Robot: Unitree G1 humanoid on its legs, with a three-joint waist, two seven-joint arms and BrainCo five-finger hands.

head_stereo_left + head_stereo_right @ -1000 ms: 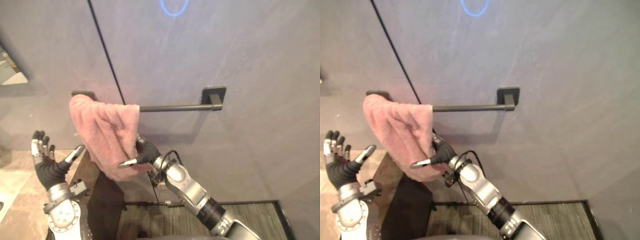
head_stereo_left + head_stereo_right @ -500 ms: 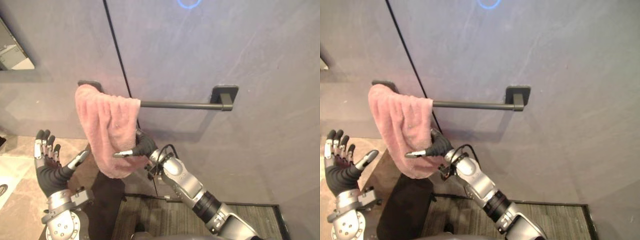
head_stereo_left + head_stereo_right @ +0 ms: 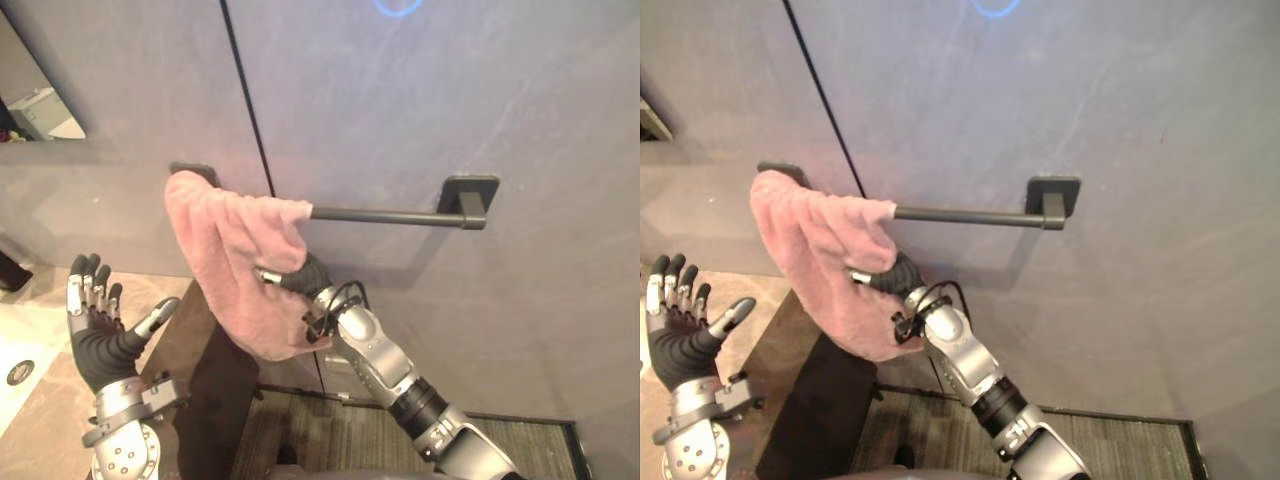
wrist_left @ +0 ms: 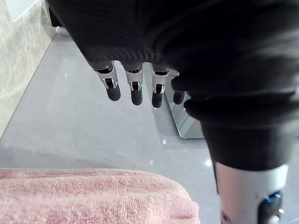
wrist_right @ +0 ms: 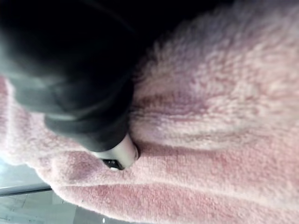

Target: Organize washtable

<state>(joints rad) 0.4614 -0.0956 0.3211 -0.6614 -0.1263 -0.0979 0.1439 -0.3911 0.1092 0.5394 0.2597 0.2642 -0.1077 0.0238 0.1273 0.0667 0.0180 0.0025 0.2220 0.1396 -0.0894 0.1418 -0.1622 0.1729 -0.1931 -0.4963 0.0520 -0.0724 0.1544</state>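
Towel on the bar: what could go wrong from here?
The towel hangs bunched at the left end of the bar; if the right robot hand, pressed into it, pulls downward, it may slide off. The left robot hand is open and apart from it, so it might not catch it.

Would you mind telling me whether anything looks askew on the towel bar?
Yes: the pink towel is bunched crookedly at the left end of the towel bar, leaving most of it bare; the right hand is at the towel.
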